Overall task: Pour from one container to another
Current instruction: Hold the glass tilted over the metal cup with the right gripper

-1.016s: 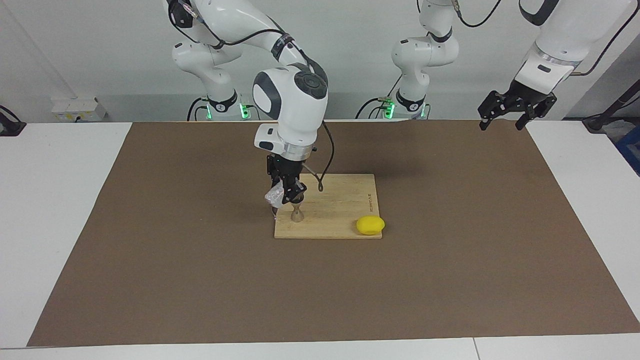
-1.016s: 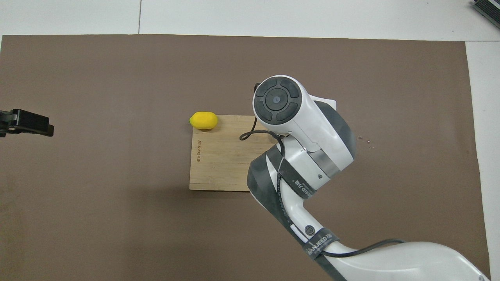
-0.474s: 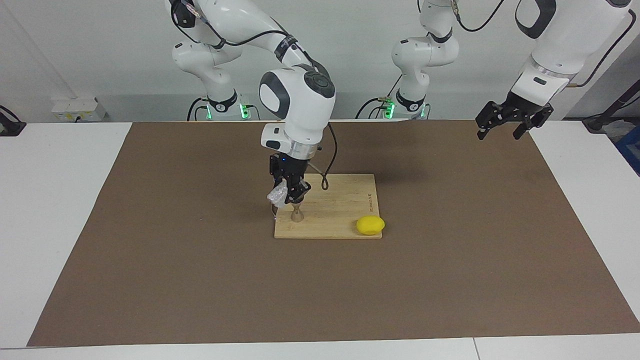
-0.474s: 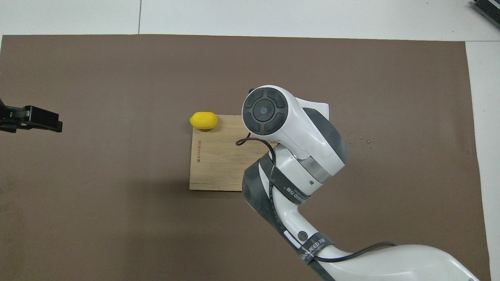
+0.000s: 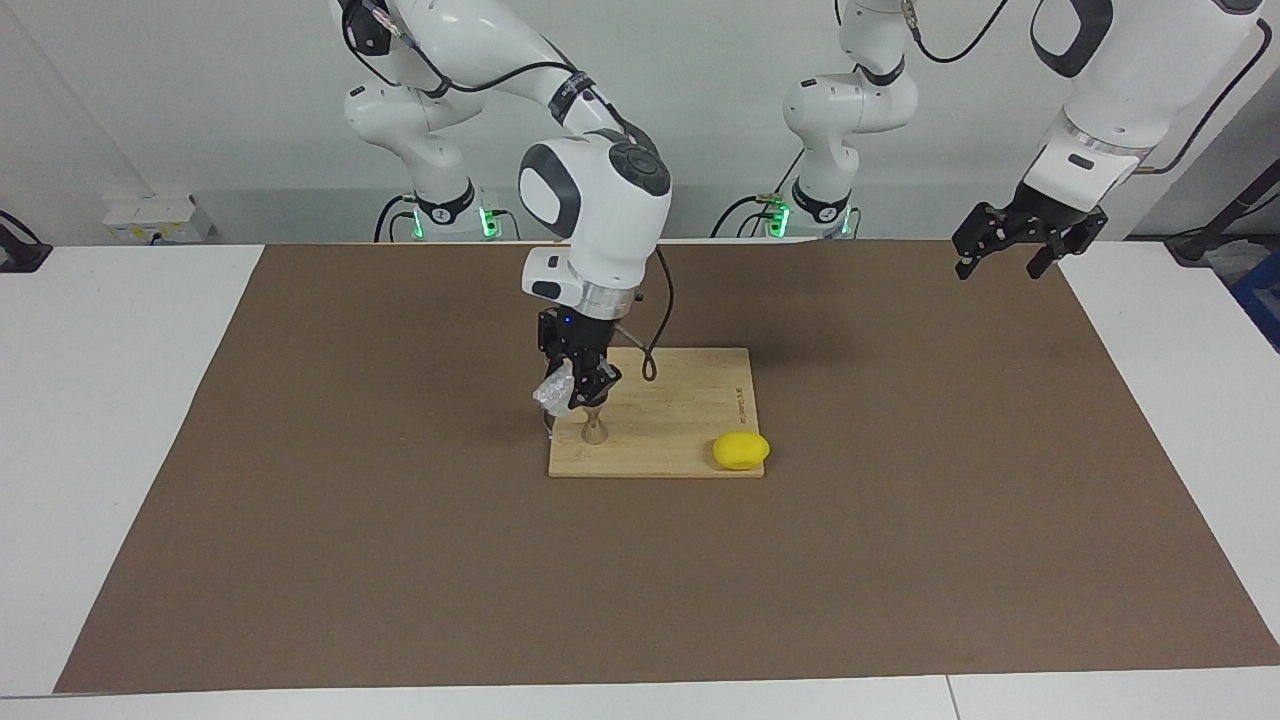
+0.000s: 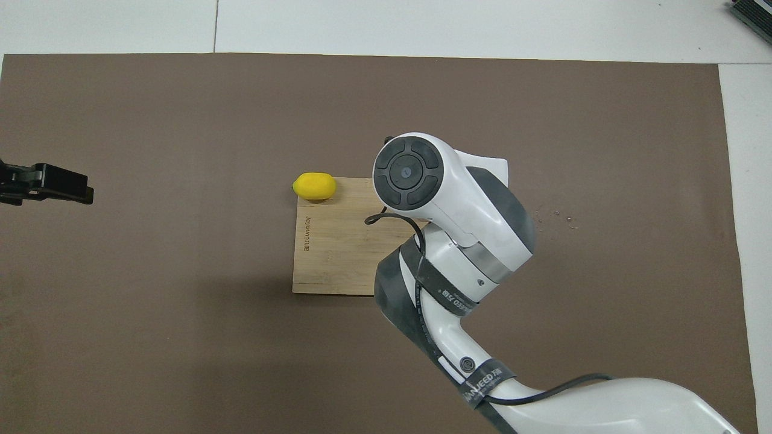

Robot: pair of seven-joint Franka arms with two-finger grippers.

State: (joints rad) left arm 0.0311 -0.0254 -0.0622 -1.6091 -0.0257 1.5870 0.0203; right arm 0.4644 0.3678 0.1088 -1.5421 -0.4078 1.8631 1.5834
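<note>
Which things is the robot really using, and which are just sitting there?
Using:
right gripper, shut on the clear cup, tipped over the metal jigger

Just there:
lemon
cutting board under the jigger
brown mat
left gripper, waiting, jaws open

Yellow lemon [image 5: 741, 450], pale wood board [image 5: 680, 420], brown mat [image 5: 400, 550], white table [image 5: 110, 400], black claws.
</note>
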